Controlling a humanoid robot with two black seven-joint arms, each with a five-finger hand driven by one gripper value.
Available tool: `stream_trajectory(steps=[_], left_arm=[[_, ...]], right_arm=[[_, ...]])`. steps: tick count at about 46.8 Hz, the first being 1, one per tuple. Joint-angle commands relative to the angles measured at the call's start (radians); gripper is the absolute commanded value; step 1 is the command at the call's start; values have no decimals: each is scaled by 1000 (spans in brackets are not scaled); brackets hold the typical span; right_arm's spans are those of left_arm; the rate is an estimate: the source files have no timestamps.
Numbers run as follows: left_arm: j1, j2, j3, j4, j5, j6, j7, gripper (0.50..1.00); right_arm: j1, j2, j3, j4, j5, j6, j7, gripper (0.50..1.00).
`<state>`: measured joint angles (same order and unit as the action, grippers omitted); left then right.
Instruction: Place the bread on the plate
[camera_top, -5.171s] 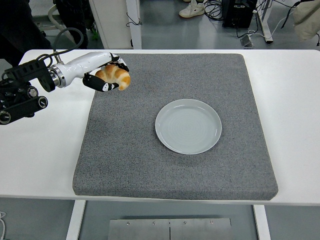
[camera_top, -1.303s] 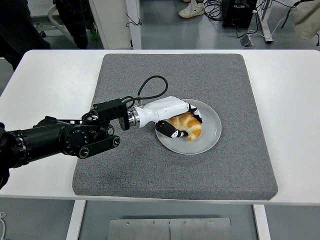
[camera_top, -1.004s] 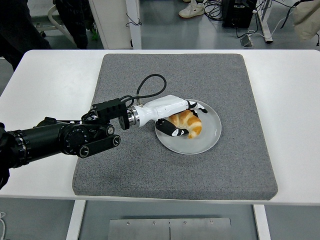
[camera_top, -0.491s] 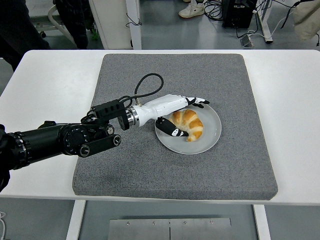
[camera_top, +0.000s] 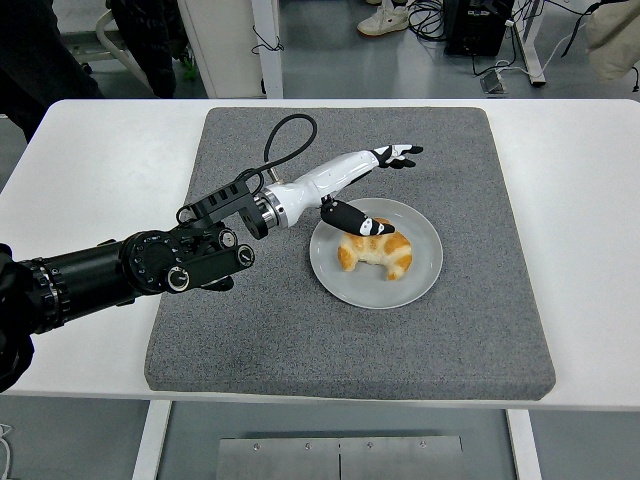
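A: Where's the bread (camera_top: 376, 251) sitting from my end?

B: On the plate (camera_top: 425, 280), a little left of its middle, resting flat. The crescent's long axis runs roughly left to right, dipping toward the near-right rim.

A: And my left hand (camera_top: 368, 190)?

B: Fingers spread wide and holding nothing. The long fingers (camera_top: 398, 154) point out over the grey mat (camera_top: 250, 330) beyond the plate's far rim, while the thumb hangs just above the middle of the bread's far edge. I can't tell whether the thumb tip touches the crust.

A: So the bread lies below and toward the near side of the hand?

B: Yes, near and slightly right of the palm. I judge the placing done; what matters for me now is pulling the hand back toward the left, away from the bread, without the thumb catching it.

A: Right arm?

B: Not visible anywhere over the white surface (camera_top: 580, 200).
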<state>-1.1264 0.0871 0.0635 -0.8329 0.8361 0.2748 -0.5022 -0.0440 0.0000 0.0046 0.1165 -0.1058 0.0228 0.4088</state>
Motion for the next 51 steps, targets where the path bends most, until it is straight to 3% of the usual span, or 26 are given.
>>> stream_trajectory(steps=[1, 12, 22, 42, 51], left_arm=[[4, -1, -45, 0, -17, 0, 8, 895], [-13, 5, -132, 6, -199, -12, 68, 893], [-21, 5, -255, 78, -383, -16, 145, 907], [10, 19, -482, 147, -607, -19, 149, 925], [56, 20, -576, 164, -703, -95, 151, 925]], right_arm=[[1, 0, 0, 0, 0, 0, 1, 1000], [4, 0, 0, 0, 0, 0, -1, 1000], [6, 0, 0, 0, 0, 0, -1, 1000], [6, 0, 2, 15, 2, 6, -1, 1000], [6, 0, 2, 15, 1, 5, -1, 1000]])
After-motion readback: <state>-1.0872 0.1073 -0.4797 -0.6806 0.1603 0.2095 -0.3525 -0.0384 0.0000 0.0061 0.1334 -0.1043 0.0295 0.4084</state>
